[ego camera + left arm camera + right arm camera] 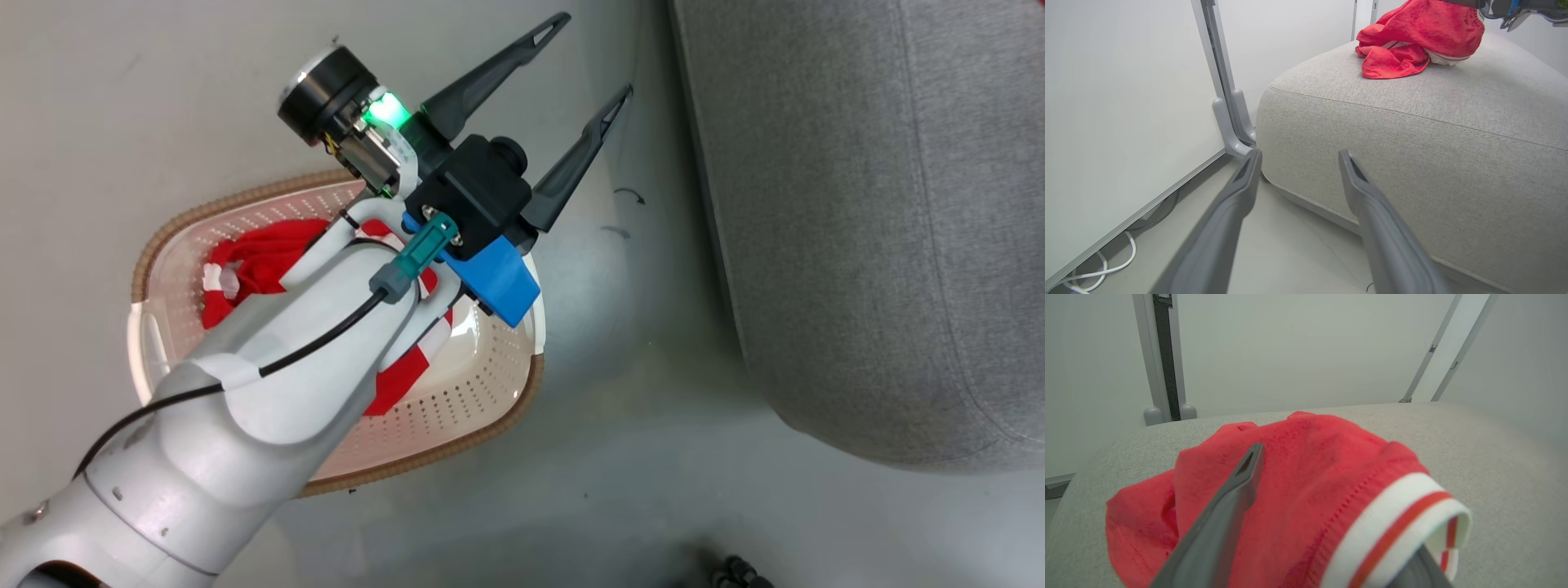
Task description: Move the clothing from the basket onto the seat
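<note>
Pale grey floor beneath everything. On it, filling the right of the head view, the light-grey fabric seat, rounded corner turned toward the basket and well apart from it. Beside the seat in the left wrist view, a white wall panel running down to the floor. Left of the seat, on the floor, the cream perforated basket with its brown woven-look rim, partly covered by the pale left arm reaching across above it. Inside the basket, a red garment with white stripes, bunched up, much of it hidden under the arm. On top of the seat, a second red garment, crumpled, its white cuff with a red stripe nearest the right wrist camera. Left gripper beyond the basket's far rim, above bare floor between basket and seat, fingers spread wide, holding nothing. Right gripper down at the second red garment, fingers well apart rather than pinched together: one finger lying across the red cloth, the other mostly buried under the striped cuff, tip hidden. At the seat's corner, a grey metal post standing against the wall panel. Smallest, a white cable looping on the floor below the panel.
</note>
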Motion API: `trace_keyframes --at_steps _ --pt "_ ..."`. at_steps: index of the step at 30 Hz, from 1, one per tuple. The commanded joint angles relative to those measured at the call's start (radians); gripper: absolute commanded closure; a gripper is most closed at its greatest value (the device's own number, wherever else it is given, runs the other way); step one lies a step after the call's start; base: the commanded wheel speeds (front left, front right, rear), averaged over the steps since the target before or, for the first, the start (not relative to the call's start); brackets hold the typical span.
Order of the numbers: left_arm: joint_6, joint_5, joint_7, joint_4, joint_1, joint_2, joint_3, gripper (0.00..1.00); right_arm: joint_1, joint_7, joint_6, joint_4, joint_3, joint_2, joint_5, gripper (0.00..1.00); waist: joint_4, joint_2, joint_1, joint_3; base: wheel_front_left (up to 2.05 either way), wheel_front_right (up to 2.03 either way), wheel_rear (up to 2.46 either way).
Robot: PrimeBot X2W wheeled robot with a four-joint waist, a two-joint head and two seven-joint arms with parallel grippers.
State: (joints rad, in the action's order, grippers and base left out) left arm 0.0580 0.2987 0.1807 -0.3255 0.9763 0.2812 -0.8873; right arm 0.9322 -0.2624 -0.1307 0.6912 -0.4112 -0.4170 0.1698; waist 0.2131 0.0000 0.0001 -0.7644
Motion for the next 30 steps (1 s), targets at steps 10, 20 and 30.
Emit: trace_keyframes --at_steps 10,20,30 --pt "-0.020 0.046 0.064 -0.058 -0.094 -0.033 0.003 0.00 -0.267 -0.004 0.000 -0.160 0.015 0.058 -0.030 0.00 -0.017 0.0000 -0.0001 0.184 0.00 0.00 0.00" --pt "-0.062 0.095 0.084 -0.074 -0.228 -0.050 0.067 0.00 -0.475 -0.004 0.000 -0.355 0.152 0.150 -0.034 0.00 -0.068 0.0000 -0.0001 0.354 0.00 0.00 0.00" --pt "-0.075 0.087 0.085 -0.024 -0.390 -0.059 0.219 0.00 -0.591 -0.004 0.000 -0.490 0.296 0.231 -0.025 0.00 -0.143 0.0000 -0.0001 0.471 0.00 0.00 0.00"
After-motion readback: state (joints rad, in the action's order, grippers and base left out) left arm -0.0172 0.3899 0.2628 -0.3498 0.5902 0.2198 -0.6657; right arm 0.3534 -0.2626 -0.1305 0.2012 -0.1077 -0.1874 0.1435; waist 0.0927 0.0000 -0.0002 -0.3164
